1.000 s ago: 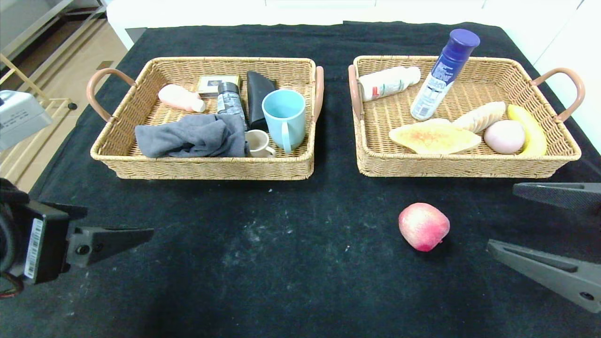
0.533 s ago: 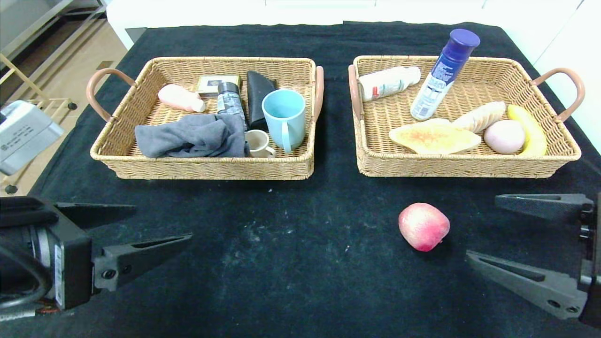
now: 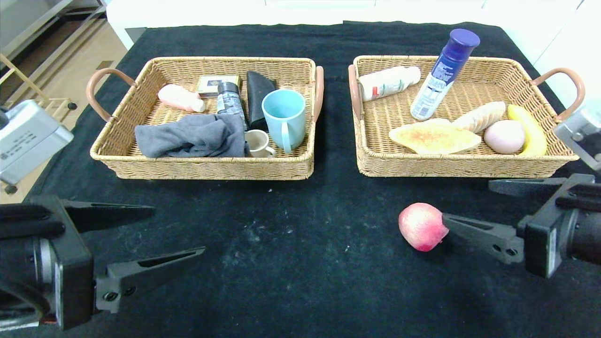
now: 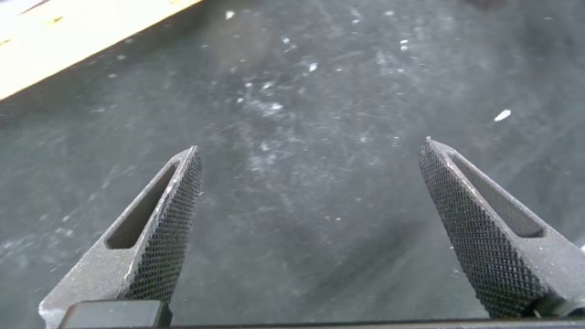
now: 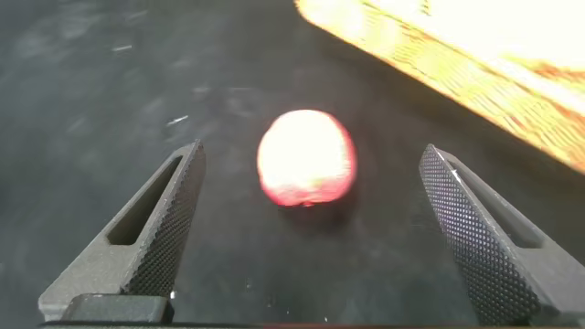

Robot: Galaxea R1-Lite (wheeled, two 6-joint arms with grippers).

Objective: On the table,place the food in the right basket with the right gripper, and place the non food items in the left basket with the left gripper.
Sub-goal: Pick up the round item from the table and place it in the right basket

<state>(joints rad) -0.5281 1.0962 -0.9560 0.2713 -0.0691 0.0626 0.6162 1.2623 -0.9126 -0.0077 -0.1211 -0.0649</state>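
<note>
Head view, Inspector: the right gripper (image 3: pixel 469 206) hovers at four o'clock above the table (image 3: pixel 300 263), jaws spread to their widest and holding nothing. Where is the food?

Assessor: One peach (image 3: pixel 423 226) lies loose on the black cloth at about four o'clock, just in front of the right basket (image 3: pixel 465 166) and apart from it. The lower finger's tip (image 3: pixel 450 220) overlaps the peach's edge in the head view; contact cannot be confirmed. No croissant is on the cloth.

Inspector: Why jaws that wide?

Assessor: My judgement: the peach is round and bulky, so full spread lets the fingers pass either side. The right wrist view bears this out, with the peach (image 5: pixel 305 157) ahead of and between the two fingers, not yet enclosed.

Inspector: And the left gripper (image 3: pixel 181 234)?

Assessor: At eight o'clock, high over bare cloth, jaws equally wide and empty. Nothing lies between them in the left wrist view. I judge it idle, since no non-food item remains on the cloth near it.

Inspector: Basket contents?

Assessor: The left basket (image 3: pixel 202 171), at eleven o'clock, holds a grey cloth (image 3: pixel 192 136), a blue mug (image 3: pixel 284 115), a small cup and toiletries. The right basket at one o'clock holds a banana (image 3: pixel 530 129), flatbread, a pale ball and two bottles, one leaning on the rear wall
</note>
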